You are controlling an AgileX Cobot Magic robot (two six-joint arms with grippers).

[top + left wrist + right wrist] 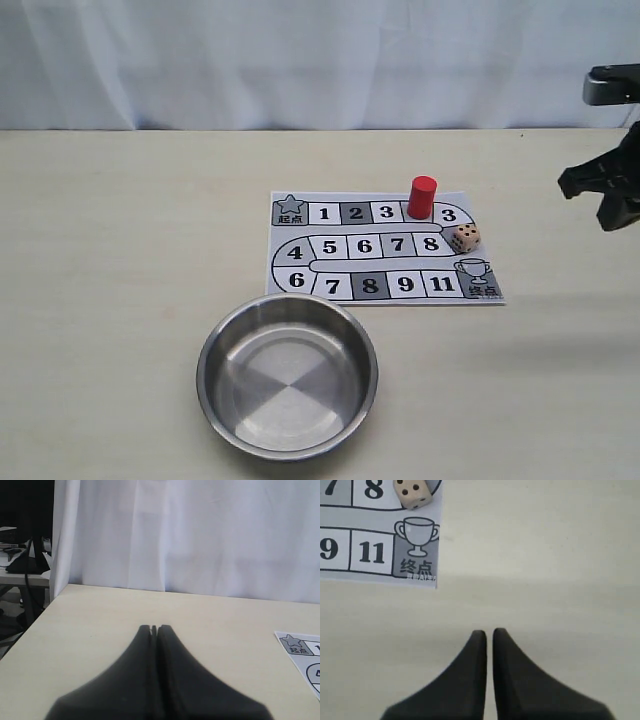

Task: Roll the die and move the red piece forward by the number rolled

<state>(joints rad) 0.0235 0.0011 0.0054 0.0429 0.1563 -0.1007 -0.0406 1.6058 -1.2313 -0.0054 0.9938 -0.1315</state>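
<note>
The red piece (pixel 422 197) stands upright on the top row of the paper game board (pixel 385 250), on the square between the two printed 3s. The die (pixel 466 237) lies on the board's right bend beside square 8; the right wrist view has the die (pixel 413 493) near the trophy square. My right gripper (pixel 489 632) hovers over bare table off the board's right edge, fingers nearly together with only a thin slit and nothing between them; in the exterior view the right gripper (pixel 605 200) is at the far right. My left gripper (pixel 155 628) is shut and empty, far left of the board (pixel 305 655).
A round steel bowl (pixel 205 350) sits empty in front of the board, near the table's front edge. A white curtain (pixel 300 60) backs the table. The table's left edge (pixel 35 625) shows in the left wrist view.
</note>
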